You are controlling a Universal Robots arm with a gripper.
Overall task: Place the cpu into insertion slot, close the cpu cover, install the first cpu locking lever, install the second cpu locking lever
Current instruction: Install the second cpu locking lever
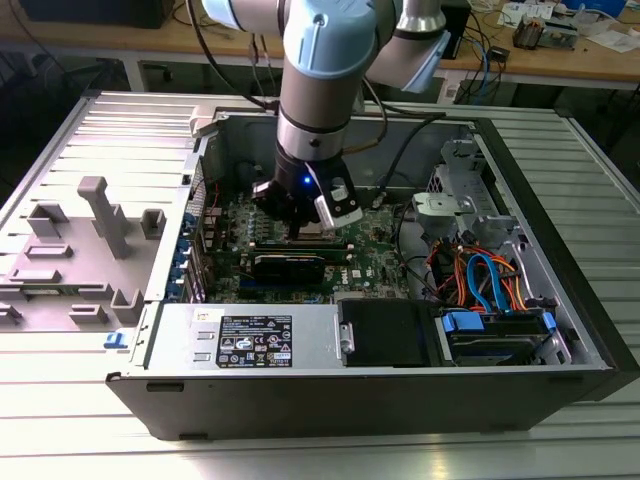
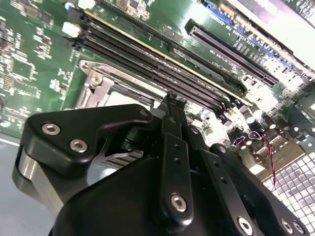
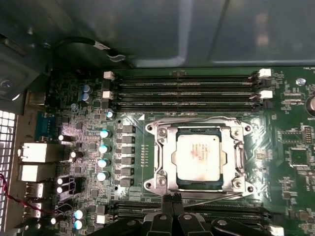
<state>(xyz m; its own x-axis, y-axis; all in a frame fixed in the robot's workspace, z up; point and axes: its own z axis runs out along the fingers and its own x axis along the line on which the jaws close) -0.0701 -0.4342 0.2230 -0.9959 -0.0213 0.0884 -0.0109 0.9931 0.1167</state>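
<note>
In the first wrist view the cpu, a silvery square chip, lies flat in the insertion slot on the green board. The cpu cover, a silvery frame, lies down around it. One thin wire locking lever runs along the far side of the socket and another along the near side. My gripper is shut, its black tips together right at the near edge of the socket by that lever. The second wrist view has the tips meeting just above the cover's corner. From the exterior view, my gripper reaches down into the open case.
Long black memory slots run along both sides of the socket. Capacitors and rear ports stand nearby. The case walls, the power supply and a drive bay with coloured cables hem in the board.
</note>
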